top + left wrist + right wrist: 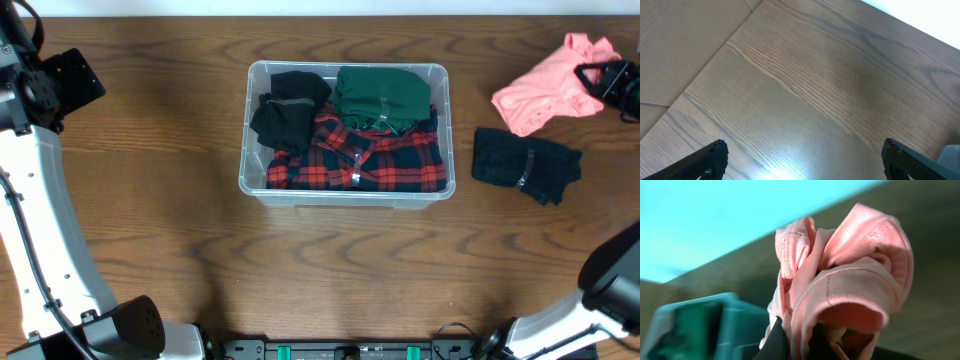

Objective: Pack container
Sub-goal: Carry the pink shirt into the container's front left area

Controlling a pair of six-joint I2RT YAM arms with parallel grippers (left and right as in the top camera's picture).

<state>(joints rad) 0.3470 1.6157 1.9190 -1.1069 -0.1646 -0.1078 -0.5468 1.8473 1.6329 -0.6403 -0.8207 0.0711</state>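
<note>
The clear plastic container (255, 180) stands at the table's middle. It holds a red plaid shirt (385, 160), a green garment (380, 92) and a black garment (288, 112). My right gripper (592, 78) at the far right is shut on a pink garment (540, 95), which hangs bunched in front of the right wrist camera (840, 280). A black garment (525, 165) lies on the table below it. My left gripper (802, 160) is open and empty over bare wood at the far left, away from the container.
The wooden table (150, 220) spreads around the container. The left arm's white link (40, 230) runs down the left side. The right arm's base (610, 280) sits at the lower right. The container's blurred edge shows at the right wrist view's lower left (700, 325).
</note>
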